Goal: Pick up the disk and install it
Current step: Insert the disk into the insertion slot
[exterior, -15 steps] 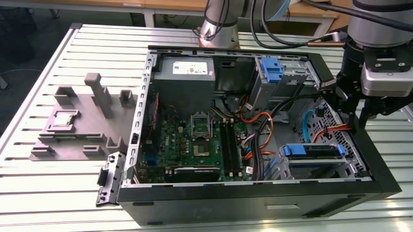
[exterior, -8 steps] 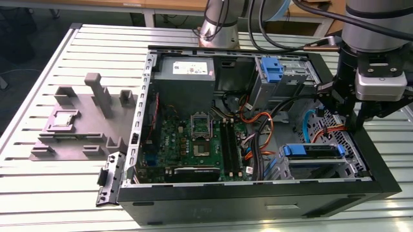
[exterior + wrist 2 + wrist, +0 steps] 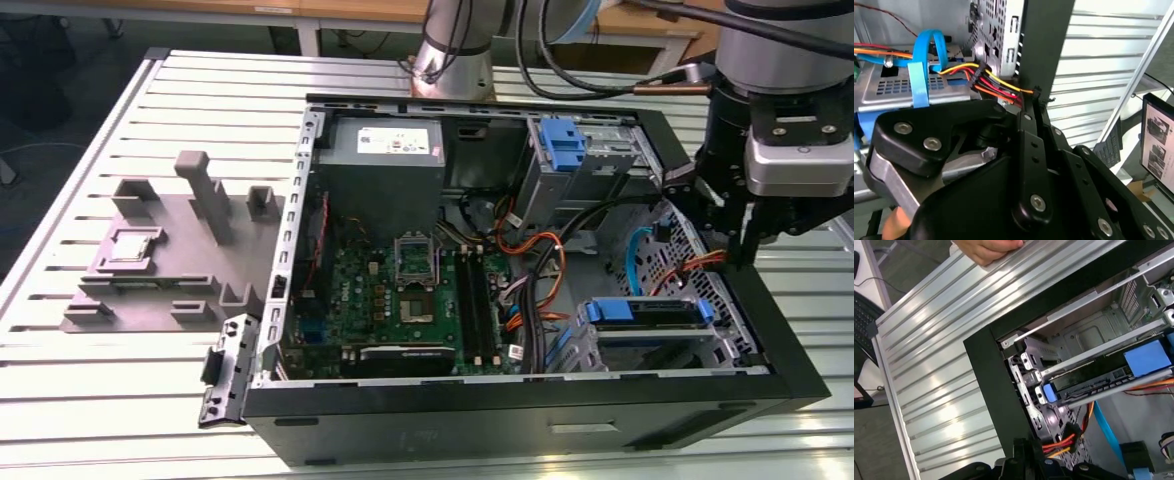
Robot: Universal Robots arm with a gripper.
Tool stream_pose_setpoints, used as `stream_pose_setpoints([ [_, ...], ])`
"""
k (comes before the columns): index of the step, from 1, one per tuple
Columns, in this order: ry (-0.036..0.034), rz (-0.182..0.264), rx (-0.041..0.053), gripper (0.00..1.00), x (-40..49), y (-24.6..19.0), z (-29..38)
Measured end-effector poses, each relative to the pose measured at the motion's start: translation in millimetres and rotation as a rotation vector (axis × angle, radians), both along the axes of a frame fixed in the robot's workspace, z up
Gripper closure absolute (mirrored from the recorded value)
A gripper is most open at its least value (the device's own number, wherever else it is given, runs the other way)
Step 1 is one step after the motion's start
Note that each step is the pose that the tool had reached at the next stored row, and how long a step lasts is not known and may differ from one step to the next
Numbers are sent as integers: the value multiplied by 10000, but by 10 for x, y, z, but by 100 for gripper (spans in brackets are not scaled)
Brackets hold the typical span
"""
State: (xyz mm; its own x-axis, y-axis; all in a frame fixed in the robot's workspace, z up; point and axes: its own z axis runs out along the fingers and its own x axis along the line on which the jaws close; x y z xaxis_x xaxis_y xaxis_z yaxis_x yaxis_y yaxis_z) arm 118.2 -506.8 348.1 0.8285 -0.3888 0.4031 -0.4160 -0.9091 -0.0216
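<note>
table [image 3: 120, 400]: slatted metal, carries the open computer case [image 3: 534, 420].
arm [image 3: 787, 120]: comes down at the case wall on the exterior view's right.
hand [image 3: 738, 250]: at that wall's rim, orange-yellow cables [image 3: 989, 75] close by; clenched.
disk [image 3: 647, 312]: blue-bracketed, in the case's near bay, lower than the hand and just nearer, apart from it.

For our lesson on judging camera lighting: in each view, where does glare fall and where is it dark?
In the exterior view, pale glare bands lie on the ribbed metal table, while the inside of the computer case is dim; in the first wrist view, bright streaks run along the table's ribs; in the second wrist view, the table is washed nearly white.
</note>
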Motion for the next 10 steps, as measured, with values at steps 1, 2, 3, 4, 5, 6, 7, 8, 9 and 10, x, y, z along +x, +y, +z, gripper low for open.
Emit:
stream_pose_setpoints([
  [1,0,0,-2,83,0,0,21],
  [2,0,0,-2,83,0,0,34],
  [3,0,0,1,83,0,0,37],
  [4,0,0,5,83,0,0,39],
  [5,0,0,7,83,0,0,46],
  [6,0,-1,8,83,0,0,55],
  [7,0,-2,11,83,-1,0,59],
  [8,0,-4,12,83,-14,1,59],
  [9,-1,-5,10,83,-33,0,59],
  [10,-2,-6,10,83,-58,0,60],
])
